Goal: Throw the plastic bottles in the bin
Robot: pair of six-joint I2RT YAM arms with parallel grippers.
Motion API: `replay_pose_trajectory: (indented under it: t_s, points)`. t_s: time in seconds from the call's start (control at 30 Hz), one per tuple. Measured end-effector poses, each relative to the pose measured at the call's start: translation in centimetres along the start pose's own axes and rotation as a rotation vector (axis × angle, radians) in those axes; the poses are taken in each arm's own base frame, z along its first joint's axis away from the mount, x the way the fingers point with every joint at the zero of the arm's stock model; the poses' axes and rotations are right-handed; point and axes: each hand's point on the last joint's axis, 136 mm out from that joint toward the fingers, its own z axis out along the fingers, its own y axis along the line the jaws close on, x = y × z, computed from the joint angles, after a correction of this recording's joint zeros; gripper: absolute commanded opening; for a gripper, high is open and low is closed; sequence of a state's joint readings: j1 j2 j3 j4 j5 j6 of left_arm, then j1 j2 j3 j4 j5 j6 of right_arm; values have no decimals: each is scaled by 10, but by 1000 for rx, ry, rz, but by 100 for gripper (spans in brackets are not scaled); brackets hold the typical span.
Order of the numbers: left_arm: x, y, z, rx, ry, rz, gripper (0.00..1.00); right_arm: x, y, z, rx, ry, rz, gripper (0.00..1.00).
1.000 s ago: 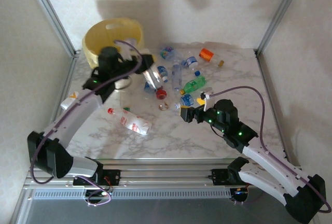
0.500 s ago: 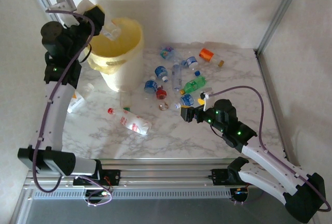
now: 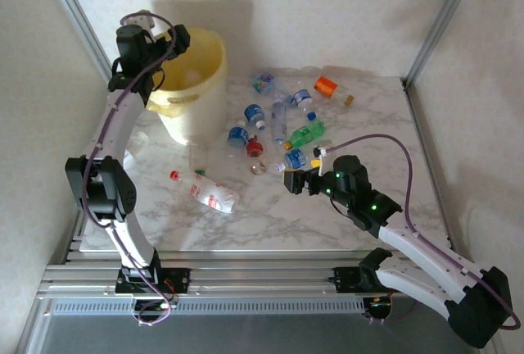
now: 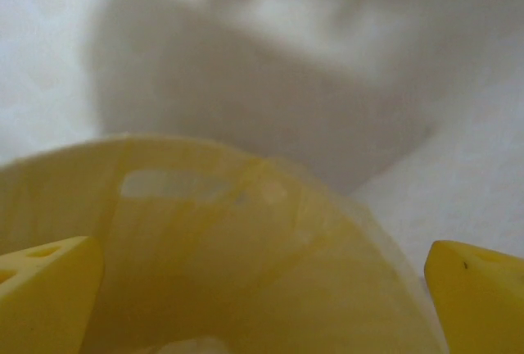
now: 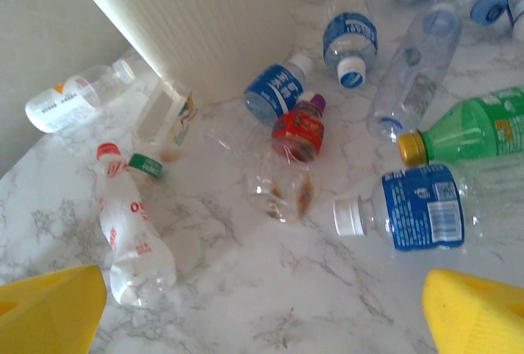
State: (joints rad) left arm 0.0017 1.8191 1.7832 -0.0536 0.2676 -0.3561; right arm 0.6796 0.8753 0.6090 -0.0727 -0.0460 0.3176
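Plastic bottles [image 3: 307,133] lie mid-surface just ahead of the right end effector [image 5: 262,313], which is wide open and empty. The left end effector [image 4: 262,288], also spread wide and empty, hangs over the bin [image 3: 201,83] at the far-left corner. If it dropped lower, it could snag the rim and tip the bin.

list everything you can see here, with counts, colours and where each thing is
bin: one, pale yellow, far left of the table
green bottle: one, green, lying mid-table
orange-label bottle: one, orange, far side of the table
red-label bottle: one, clear, lying apart on the near left
other bottles: about ten, mostly clear with blue or red labels, scattered right of the bin, one to its left
table: one, white marble
left gripper: one, yellow fingers, open above the bin
right gripper: one, yellow fingers, open over the table by the bottles
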Motion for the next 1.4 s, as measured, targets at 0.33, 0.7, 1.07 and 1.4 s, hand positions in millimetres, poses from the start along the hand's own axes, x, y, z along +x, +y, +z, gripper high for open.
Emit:
replay_pose_trajectory:
  t_s: [0.33, 0.7, 1.07, 1.4]
  points:
    - [-76, -59, -135, 81, -188, 35, 100, 31, -5, 20, 4, 131, 23, 99]
    - [44, -76, -219, 166, 21, 39, 100, 63, 22, 51, -148, 287, 38, 99]
    - [113, -52, -258, 152, 130, -6, 100, 114, 96, 129, -259, 526, -187, 99]
    - [116, -50, -263, 152, 130, -10, 100, 112, 114, 181, -301, 567, -316, 98]
